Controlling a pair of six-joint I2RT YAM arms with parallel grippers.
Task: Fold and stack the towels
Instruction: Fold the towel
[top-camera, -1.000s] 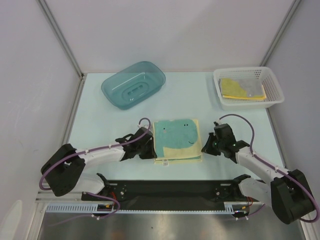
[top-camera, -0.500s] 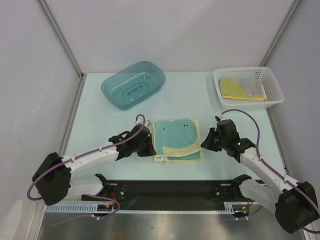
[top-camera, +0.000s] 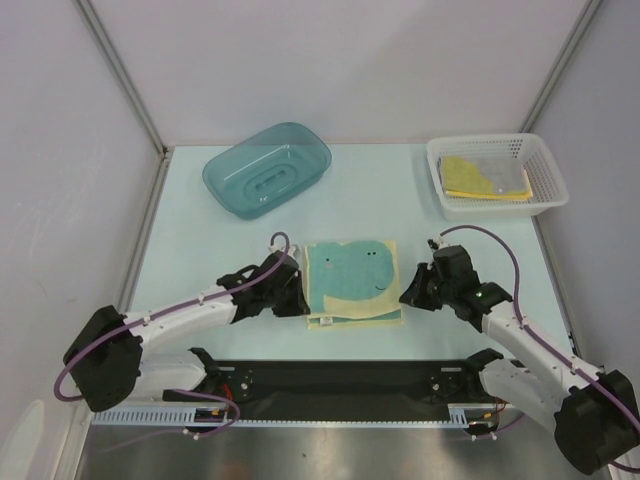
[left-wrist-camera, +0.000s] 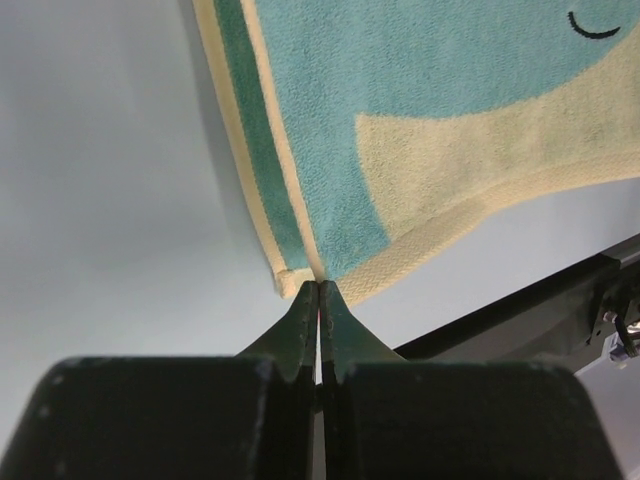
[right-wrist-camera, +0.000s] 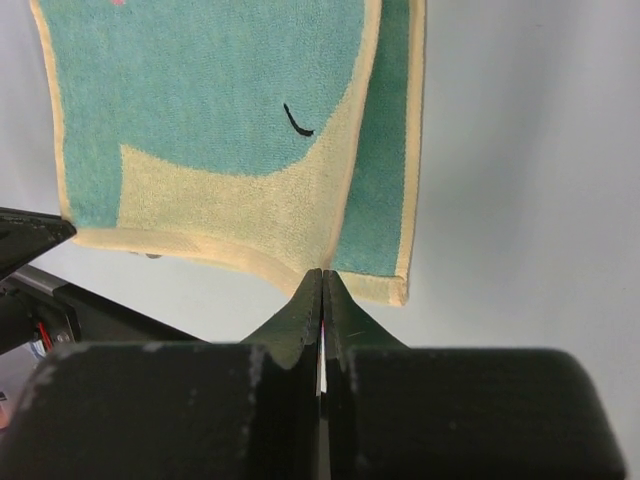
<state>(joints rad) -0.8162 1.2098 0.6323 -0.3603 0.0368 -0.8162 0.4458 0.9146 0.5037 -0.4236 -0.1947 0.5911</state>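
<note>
Top external: we see the cream-with-teal towel (top-camera: 350, 280) folded at mid-table, the near edge of its top layer held up by the grippers. The left gripper (top-camera: 298, 300) is at its 8 o'clock corner and the right gripper (top-camera: 408, 297) at its 4 o'clock corner.

Left wrist: the fingers (left-wrist-camera: 297, 325) are pressed together, tips touching the towel's corner at 12 o'clock.

Right wrist: the fingers (right-wrist-camera: 300, 315) are likewise together at a corner. Cloth is pinched between them.

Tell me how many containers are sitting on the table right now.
2. A teal plastic tub stands at the far left of the table, and a white mesh basket at the far right, with yellow cloth lying in it. No other container shows in any view.
</note>
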